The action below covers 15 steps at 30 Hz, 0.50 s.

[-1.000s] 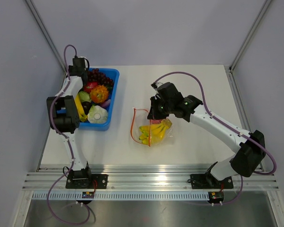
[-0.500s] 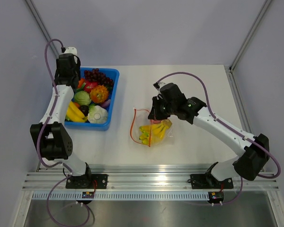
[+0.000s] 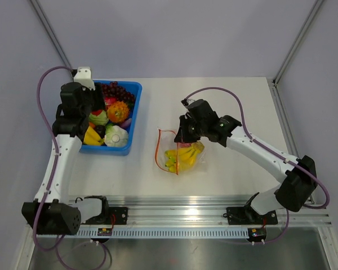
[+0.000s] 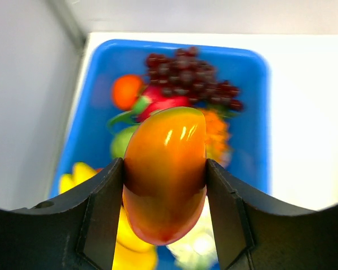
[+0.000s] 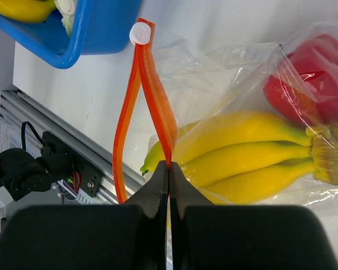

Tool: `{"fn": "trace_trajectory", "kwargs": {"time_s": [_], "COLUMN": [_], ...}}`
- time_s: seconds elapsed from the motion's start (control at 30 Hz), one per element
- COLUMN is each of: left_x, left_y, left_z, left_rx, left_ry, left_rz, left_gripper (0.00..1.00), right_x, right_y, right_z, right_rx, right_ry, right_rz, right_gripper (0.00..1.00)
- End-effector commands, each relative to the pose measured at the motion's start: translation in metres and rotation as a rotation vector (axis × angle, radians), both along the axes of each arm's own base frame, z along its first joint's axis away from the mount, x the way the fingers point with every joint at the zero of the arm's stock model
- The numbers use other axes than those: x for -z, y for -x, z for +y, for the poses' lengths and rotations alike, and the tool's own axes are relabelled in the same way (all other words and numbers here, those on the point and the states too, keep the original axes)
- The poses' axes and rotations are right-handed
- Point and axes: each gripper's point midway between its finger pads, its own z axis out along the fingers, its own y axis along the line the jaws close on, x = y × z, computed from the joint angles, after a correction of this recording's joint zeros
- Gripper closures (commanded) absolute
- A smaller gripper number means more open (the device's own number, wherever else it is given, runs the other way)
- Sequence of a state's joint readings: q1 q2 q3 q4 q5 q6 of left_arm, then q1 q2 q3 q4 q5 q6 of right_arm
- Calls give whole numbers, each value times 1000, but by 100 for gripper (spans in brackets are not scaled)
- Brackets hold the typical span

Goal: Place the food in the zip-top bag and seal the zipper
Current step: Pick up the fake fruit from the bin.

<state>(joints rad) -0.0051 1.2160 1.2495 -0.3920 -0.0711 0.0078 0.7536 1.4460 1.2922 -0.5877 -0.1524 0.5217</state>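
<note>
My left gripper (image 4: 164,188) is shut on a glossy orange toy fruit (image 4: 166,140), held above the blue tray (image 4: 253,129). From above, the left gripper (image 3: 79,115) hangs over the tray's left side, and the fruit it holds is hidden there. The zip-top bag (image 3: 186,156) lies mid-table with yellow bananas (image 5: 248,152) and a red piece (image 5: 310,84) inside. Its zipper (image 5: 152,90) gapes in a loop, with a white slider (image 5: 139,32) at the far end. My right gripper (image 5: 169,169) is shut on one strip of the zipper at the bag's mouth.
The blue tray (image 3: 136,107) at the back left holds more food: purple grapes (image 3: 119,90), a green piece, bananas and a white one. The table's metal rail (image 3: 180,216) runs along the near edge. The wall frames stand at the left and right.
The left arm has swung out to the left and risen. Its gripper is still over the tray's far left corner, but much higher. The right gripper stays pinched on the zipper.
</note>
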Motion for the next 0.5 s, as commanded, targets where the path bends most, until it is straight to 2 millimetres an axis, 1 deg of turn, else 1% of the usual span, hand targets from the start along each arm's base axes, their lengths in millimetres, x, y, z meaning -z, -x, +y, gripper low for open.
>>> {"fn": "trace_trajectory", "kwargs": {"time_s": [0.0,0.03,0.07,0.13,0.17,0.2,0.23,0.27,0.3,0.33,0.43,0.47], "left_x": [-26,-27,-34,-29,-29,-34,-28,-29,-33,-31,-35,-31], "left_y": [24,30,39,52,57,67,73,78,86,93,111,114], "left_z": [-45,-54,-58,-72,-77,-84,-91,-97,-102,-112,-132,-138], "left_rx": [183,214,233,286,303,341,367,387,412,458,542,558], "left_ry": [108,115,123,143,158,172,189,212,227,252,308,336], "left_rz": [-90,-89,-105,-78,-79,-92,-81,-84,-98,-91,-97,-88], "left_gripper": [92,92,93,93,94,94,94,94,94,96,96,96], "right_x": [-18,-18,-18,-18,-24,-18,-19,-26,-22,-23,-29,-32], "right_y": [-12,-14,-16,-21,-24,-27,-29,-31,-33,-34,-36,-36], "right_z": [22,25,28,36,43,48,51,56,59,61,66,66], "right_rx": [-5,-7,-7,-13,-21,-23,-27,-29,-30,-32,-31,-30], "right_ry": [-73,-83,-87,-95,-109,-101,-103,-115,-111,-118,-141,-148], "right_rz": [-23,-20,-19,-8,-17,-6,-5,-16,-7,-4,-3,-5], "right_gripper": [100,100,100,100,100,100,100,100,100,100,100,100]}}
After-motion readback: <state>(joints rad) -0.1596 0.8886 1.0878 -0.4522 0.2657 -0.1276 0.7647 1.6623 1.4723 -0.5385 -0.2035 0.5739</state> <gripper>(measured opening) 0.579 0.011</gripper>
